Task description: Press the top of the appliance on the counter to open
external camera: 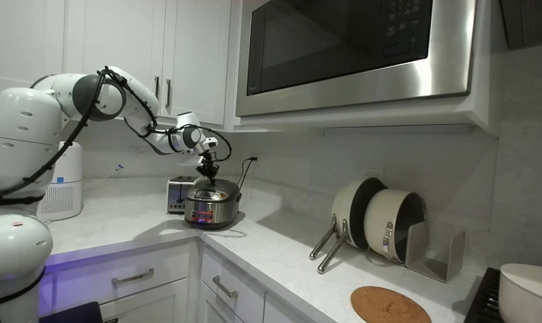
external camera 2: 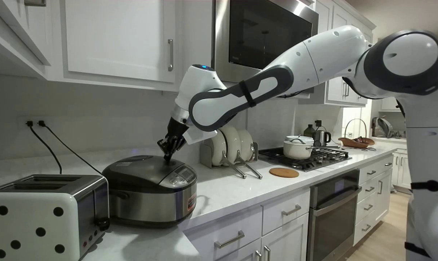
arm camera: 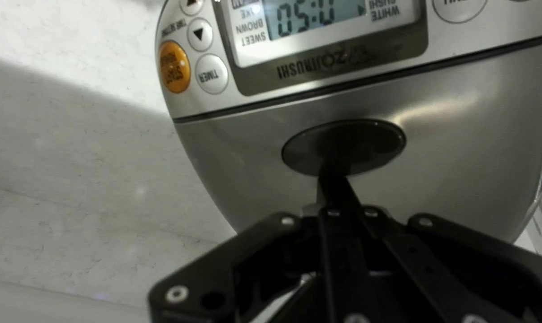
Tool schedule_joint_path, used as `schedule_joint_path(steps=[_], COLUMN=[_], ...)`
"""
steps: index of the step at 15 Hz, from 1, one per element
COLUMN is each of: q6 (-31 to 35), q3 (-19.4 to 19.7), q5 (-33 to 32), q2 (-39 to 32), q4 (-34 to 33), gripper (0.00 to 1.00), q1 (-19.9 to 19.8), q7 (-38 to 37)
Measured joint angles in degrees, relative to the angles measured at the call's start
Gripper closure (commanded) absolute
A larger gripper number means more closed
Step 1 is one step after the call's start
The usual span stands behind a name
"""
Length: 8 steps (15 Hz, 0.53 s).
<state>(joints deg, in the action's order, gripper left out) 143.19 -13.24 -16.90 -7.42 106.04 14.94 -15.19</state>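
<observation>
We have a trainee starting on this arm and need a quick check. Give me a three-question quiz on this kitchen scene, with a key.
1. Multiple choice: the gripper points down at A) the toaster, B) the oval button on the cooker, C) the stove.
2. True or false: the cooker's lid is down.
3. Fill in: in the wrist view, the cooker's start button is ... in colour.

Key: 1. B. 2. True. 3. Orange.
</observation>
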Motion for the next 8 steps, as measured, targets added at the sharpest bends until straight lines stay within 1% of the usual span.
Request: schedule_joint_path(steps=[3, 8], q6=[-1.35, -7.51], q3=[0.00, 0.00], q5=[0.00, 0.27], q2=[0.15, 1.18], q4=[-0.13, -0.15], gripper=[0.98, 0.99], q1=[0.05, 0.17], q7=[0.00, 0.00])
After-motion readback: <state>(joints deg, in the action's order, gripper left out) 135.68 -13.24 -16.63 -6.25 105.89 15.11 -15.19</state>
